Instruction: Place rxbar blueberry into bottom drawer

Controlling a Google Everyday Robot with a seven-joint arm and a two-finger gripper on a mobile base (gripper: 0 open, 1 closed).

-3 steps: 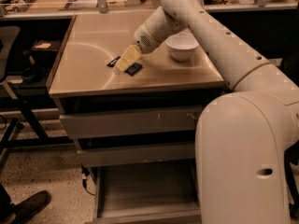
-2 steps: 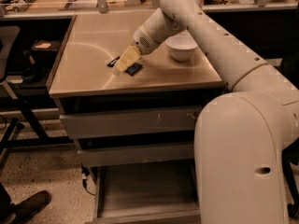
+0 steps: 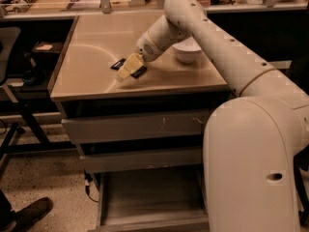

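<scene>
The rxbar blueberry, a small dark flat bar, lies on the tan cabinet top left of centre. My gripper is down on the bar's middle, so only its two dark ends stick out on either side, the other end showing at the right. The bottom drawer is pulled open at the foot of the cabinet, and its plain grey inside shows nothing in it.
A white bowl stands on the cabinet top behind the arm. Two shallower drawers above the open one are shut. My white base fills the right. A black chair and stand are at the left, and a shoe lies on the floor.
My gripper has come down a little lower over the bar. The bar's ends have stayed where they were on the top.
</scene>
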